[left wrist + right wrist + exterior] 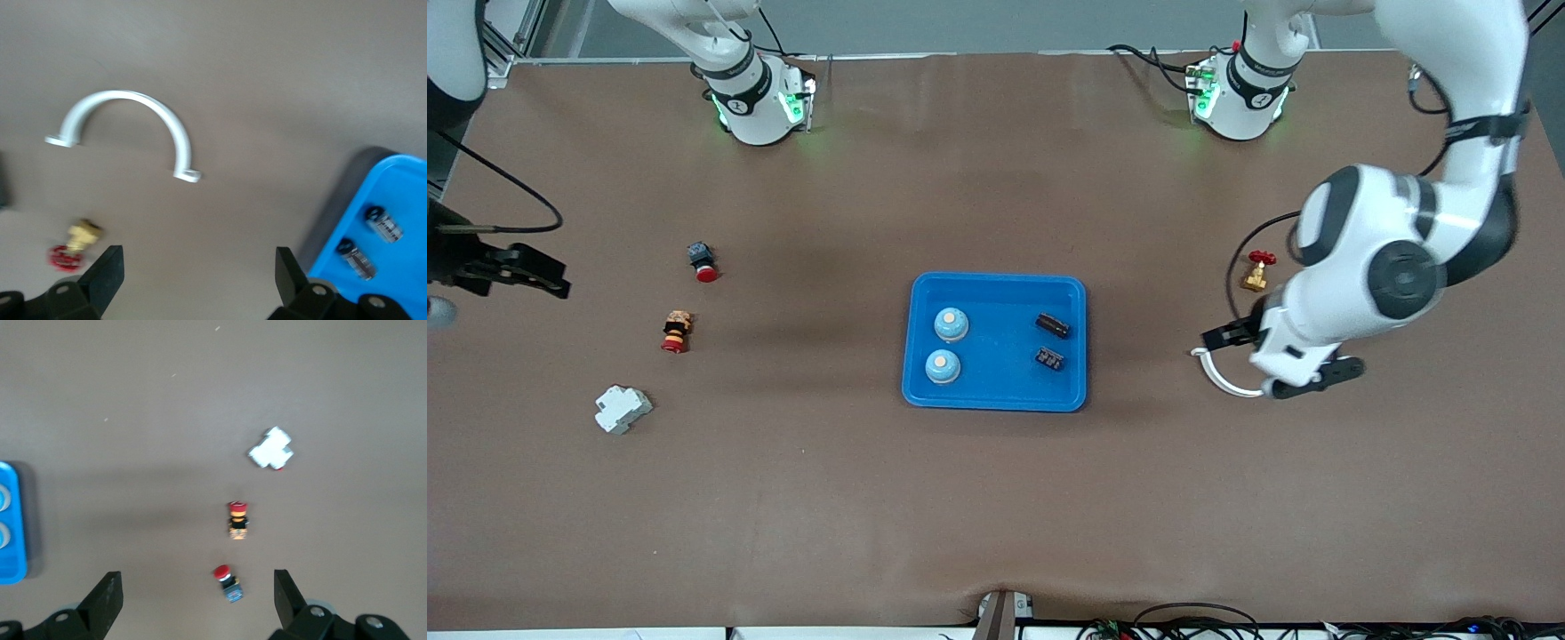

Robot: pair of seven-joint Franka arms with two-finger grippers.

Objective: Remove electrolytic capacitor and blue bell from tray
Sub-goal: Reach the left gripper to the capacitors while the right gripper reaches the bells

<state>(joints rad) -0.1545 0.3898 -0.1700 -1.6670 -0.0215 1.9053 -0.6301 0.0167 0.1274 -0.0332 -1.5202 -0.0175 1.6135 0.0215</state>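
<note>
Right, both arms hang empty, fingers spread wide: the left gripper (pixel 1232 338) over bare tabletop at the tray's (pixel 996 286) three o'clock, clearly closer than the right gripper (pixel 538 274) out at nine. Inside sit two blue bells (pixel 951 324) (pixel 943 366) and two capacitors (pixel 1053 325) (pixel 1049 359), the upper one's long axis running ten-to-four.

Brown table (pixel 996 498), grey floor along top, cables at edge.
</note>
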